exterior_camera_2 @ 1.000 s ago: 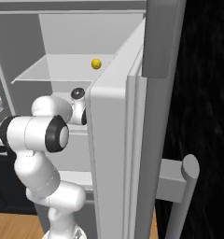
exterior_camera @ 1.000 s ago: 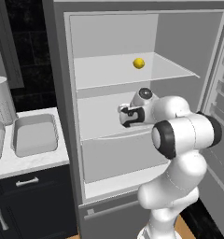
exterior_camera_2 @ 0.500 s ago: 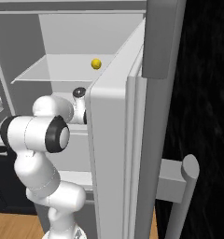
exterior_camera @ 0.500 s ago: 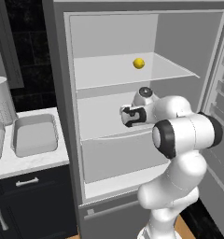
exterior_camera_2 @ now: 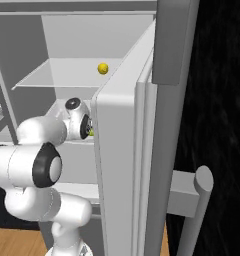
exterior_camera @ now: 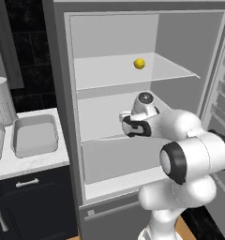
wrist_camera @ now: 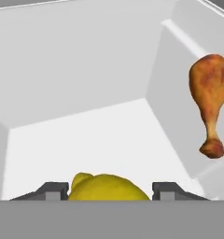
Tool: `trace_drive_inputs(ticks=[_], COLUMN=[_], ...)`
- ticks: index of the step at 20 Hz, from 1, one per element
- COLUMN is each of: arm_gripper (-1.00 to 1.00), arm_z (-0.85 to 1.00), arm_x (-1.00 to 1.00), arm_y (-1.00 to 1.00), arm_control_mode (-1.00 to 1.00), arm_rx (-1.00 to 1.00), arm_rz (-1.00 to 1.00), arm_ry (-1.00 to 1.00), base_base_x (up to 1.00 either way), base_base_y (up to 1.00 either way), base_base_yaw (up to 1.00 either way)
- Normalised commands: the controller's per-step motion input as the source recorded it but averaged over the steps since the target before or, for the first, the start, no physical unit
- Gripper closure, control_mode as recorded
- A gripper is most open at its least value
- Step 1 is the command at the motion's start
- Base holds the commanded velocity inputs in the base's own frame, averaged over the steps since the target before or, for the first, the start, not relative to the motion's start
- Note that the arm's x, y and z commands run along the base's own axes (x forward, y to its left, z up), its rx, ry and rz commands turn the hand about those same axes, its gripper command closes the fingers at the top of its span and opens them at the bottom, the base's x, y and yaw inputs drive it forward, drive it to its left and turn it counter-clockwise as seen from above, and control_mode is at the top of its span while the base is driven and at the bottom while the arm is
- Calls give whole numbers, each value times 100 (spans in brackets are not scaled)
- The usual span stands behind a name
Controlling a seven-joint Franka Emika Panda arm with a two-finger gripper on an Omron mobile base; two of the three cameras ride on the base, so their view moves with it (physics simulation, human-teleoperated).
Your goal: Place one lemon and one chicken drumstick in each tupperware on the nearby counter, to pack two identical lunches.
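Inside the open fridge [exterior_camera: 180, 42], on its middle shelf [exterior_camera: 102, 124], my gripper [wrist_camera: 104, 189] is reached in low with a lemon [wrist_camera: 107, 187] sitting between my two dark fingertips [wrist_camera: 53, 190]; the tips stand right at its sides, half closed, so I judge I am clamped on it, ready to carry it out for one of the lunches. In the right base view a sliver of yellow-green shows at my hand [exterior_camera_2: 81, 125], which fits that. A chicken drumstick [wrist_camera: 208, 102] lies further in toward the shelf's right wall, near but apart from the lemon, so I can pull back without brushing it. A second lemon [exterior_camera: 139, 63] rests alone on the shelf above, well apart from my hand. The two tupperware boxes [exterior_camera: 33, 136] wait on the white counter [exterior_camera: 25, 161] to the left of the fridge, beside a pale canister [exterior_camera: 1, 101]; I can make out nothing in the nearer one, and the other is cut off by the frame. What stands in my way is the fridge's left wall between the shelf and the counter, and the open door [exterior_camera_2: 127, 165] close on my right, so I expect to draw straight back before swinging left.
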Motion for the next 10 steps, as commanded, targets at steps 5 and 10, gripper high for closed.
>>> trace_drive_inputs(ticks=[5, 10], arm_gripper=[100, 100], arm_z=[38, 88], arm_x=[-100, -100], arm_y=[4, 0], arm_control_mode=[-100, -100], arm_rx=[0, 0], arm_rz=[0, 0], arm_ry=[-1, -1], base_base_x=[0, 0], base_base_y=[0, 0], base_base_yaw=[0, 0])
